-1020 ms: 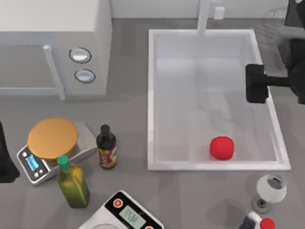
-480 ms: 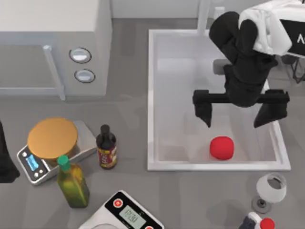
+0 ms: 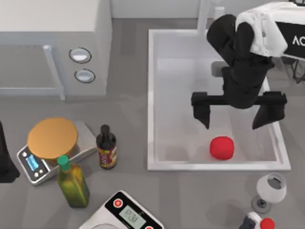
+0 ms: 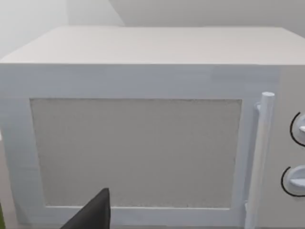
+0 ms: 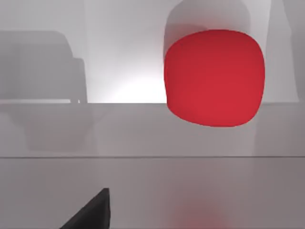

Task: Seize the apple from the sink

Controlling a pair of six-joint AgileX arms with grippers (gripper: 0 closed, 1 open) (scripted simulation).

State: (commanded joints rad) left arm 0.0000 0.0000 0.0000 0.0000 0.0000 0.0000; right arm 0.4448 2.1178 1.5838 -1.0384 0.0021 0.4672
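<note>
A grey countertop (image 3: pixel 133 109), seen from above, carries kitchen items arranged left to right. At the far left stands a white microwave (image 3: pixel 52 47), which also faces the left wrist camera; the left gripper (image 3: pixel 5 162) is parked at the table's left edge, and whether its fingers are spread or closed cannot be told. Near it sit a kitchen scale (image 3: pixel 52 148) with a round tan platter, a green oil bottle (image 3: pixel 72 183), a dark sauce bottle (image 3: pixel 106 147) and a second digital scale (image 3: pixel 124 214) at the near edge. To the right lies the sink (image 3: pixel 150 95), a white rectangular basin with a faucet post (image 3: pixel 204 16) at its far rim. The basin holds one object: the apple (image 3: pixel 222 147), resting on the floor near the near wall, right of centre, untouched. The right gripper (image 3: pixel 238 114) hangs inside the basin just beyond the apple, fingers spread wide and grasping nothing, one to either side of the fruit's line. In the right wrist view the apple (image 5: pixel 214 78) sits ahead and off-centre. The approach is judged to need a short advance toward the near wall and a descent until the fingers straddle the fruit before closing. A wine glass (image 3: pixel 270 190) and a red-capped bottle (image 3: pixel 259 222) stand near the right front corner.
</note>
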